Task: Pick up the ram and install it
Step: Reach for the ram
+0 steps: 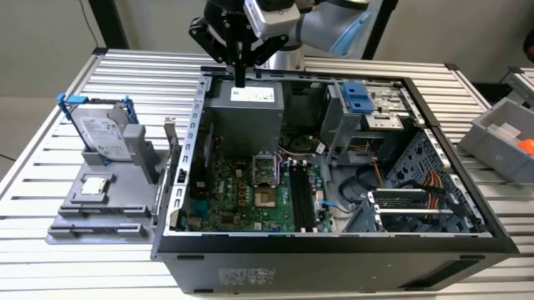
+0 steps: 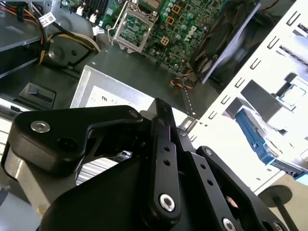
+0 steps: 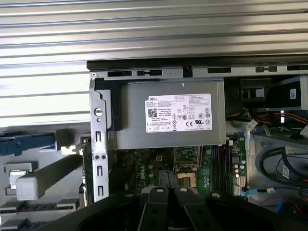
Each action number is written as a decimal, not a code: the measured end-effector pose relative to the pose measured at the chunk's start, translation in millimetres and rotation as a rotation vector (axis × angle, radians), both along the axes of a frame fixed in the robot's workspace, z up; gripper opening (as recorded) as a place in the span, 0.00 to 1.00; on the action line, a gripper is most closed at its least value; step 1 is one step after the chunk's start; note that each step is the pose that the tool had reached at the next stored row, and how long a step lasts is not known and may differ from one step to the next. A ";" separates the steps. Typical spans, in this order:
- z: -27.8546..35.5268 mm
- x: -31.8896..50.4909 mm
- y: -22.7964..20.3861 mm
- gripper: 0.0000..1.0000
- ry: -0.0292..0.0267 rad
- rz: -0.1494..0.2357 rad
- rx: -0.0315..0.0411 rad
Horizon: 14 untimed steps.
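My gripper [image 1: 240, 84] hangs above the back edge of the open computer case [image 1: 199, 125], over the grey power supply [image 1: 247, 106] with its white label. Its black fingers [image 2: 162, 126] are pressed together, shut, and I see nothing between them. In the first wrist view the gripper [image 3: 167, 176] points down at the power supply. The black memory slots [image 1: 302, 199] lie beside the processor socket [image 1: 265, 172]. I cannot pick out the ram with certainty. A thin upright strip [image 1: 169, 147] stands at the grey fixture's edge next to the case.
On the exterior view's left, a grey fixture [image 1: 100, 219] carries a hard drive in a blue frame [image 1: 104, 132] and a small square silver chip [image 1: 94, 185]. A drive cage with a blue latch [image 1: 354, 97] and cables fill the case's right. A grey bin [image 1: 504, 140] stands on the exterior view's far right.
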<state>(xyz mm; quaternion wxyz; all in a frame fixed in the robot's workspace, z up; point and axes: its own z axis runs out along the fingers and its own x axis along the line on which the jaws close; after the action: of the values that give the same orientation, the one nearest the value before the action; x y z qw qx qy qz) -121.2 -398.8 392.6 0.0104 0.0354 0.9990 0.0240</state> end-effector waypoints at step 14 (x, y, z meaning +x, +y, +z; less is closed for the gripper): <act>0.0 -0.5 0.0 0.00 0.0000 0.000 -0.0001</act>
<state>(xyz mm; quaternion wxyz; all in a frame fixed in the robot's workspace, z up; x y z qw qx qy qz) -121.7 -398.8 392.6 0.0104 0.0355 0.9990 0.0240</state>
